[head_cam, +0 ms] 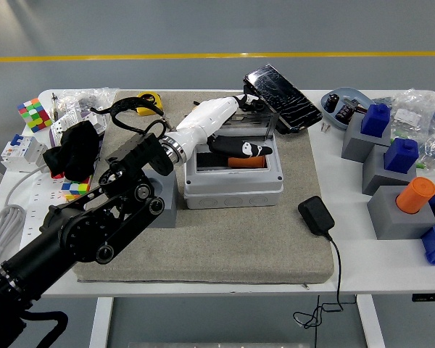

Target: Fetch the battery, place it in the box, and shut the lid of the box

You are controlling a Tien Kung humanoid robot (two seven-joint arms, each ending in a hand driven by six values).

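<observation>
The grey box (pixel 233 185) stands on the grey mat with its clear lid (pixel 228 125) upright at the back edge. An orange battery (pixel 246 162) lies inside the box. My left hand (pixel 248 125) reaches in from the left over the box. Its fingers (pixel 252 101) stretch over the lid's top edge at the right end. The thumb (pixel 241 148) points out over the box's inside, just above the battery. The hand holds nothing. My right arm is out of view.
A black phone-like device (pixel 281 88) leans behind the box. A black charger (pixel 315 215) with its cable lies at the mat's right. Grey blocks with blue and orange parts (pixel 399 170) stand at the right. A yellow tape measure (pixel 146 98), cubes (pixel 33 114) and a power strip (pixel 42 217) are at the left.
</observation>
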